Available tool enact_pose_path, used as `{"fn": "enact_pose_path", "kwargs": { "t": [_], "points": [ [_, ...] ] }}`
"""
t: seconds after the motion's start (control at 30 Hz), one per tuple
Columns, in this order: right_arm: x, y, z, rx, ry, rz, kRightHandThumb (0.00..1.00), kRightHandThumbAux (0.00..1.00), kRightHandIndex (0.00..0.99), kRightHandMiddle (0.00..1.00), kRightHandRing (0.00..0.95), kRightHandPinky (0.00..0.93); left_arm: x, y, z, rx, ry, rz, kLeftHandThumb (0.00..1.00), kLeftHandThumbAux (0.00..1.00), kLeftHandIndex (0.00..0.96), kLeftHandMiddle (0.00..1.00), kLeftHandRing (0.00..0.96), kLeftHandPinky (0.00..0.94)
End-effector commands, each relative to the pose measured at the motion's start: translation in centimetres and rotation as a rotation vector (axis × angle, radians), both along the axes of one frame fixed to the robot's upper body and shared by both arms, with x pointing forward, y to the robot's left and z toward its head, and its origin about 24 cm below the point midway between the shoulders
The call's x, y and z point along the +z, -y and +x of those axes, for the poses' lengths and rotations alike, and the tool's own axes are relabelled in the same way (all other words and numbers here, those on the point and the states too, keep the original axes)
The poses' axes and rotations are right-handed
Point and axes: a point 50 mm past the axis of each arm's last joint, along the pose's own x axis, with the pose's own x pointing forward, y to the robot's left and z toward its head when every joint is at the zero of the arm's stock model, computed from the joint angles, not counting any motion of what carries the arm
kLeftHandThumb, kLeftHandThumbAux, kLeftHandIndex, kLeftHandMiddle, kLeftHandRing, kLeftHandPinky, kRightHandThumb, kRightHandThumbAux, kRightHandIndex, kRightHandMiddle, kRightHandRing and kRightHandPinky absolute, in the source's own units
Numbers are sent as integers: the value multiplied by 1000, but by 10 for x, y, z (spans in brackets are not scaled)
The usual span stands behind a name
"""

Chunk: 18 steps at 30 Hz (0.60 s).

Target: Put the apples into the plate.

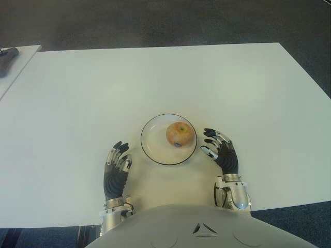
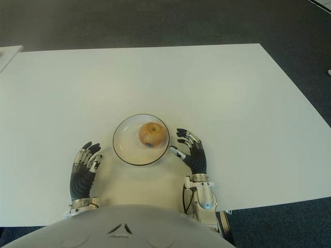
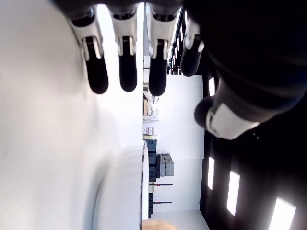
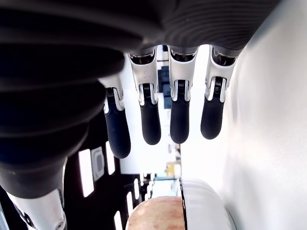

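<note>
One reddish-yellow apple (image 1: pixel 180 134) sits inside the white plate (image 1: pixel 153 147) with a dark rim, near the table's middle. Just right of the plate, my right hand (image 1: pixel 219 149) is open, fingers spread and holding nothing; its wrist view shows the apple (image 4: pixel 158 213) and the plate's rim (image 4: pixel 201 206) beyond the fingertips. To the left of the plate, my left hand (image 1: pixel 117 164) is also open and holds nothing. The left wrist view shows the plate's edge (image 3: pixel 129 187) ahead of those fingers.
The white table (image 1: pixel 155 82) stretches wide on all sides of the plate. A second white surface with a dark object (image 1: pixel 7 58) on it stands at the far left. Dark floor lies beyond the far edge.
</note>
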Motion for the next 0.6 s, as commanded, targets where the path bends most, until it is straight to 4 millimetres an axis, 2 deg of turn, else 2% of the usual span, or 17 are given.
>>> {"fn": "enact_pose_path", "kwargs": {
  "t": [0.03,0.6],
  "points": [
    [-21,4,-17,-13,-157,5,678,729,400,292,291,322,-10,8,-8,23,-87,-47,283,642,175,250,275,339],
    [-19,2,-16,-20,-143,0,680,729,400,316,316,351,-10,8,-7,-1,-96,-47,269,640,171,240,264,316]
  ]
}}
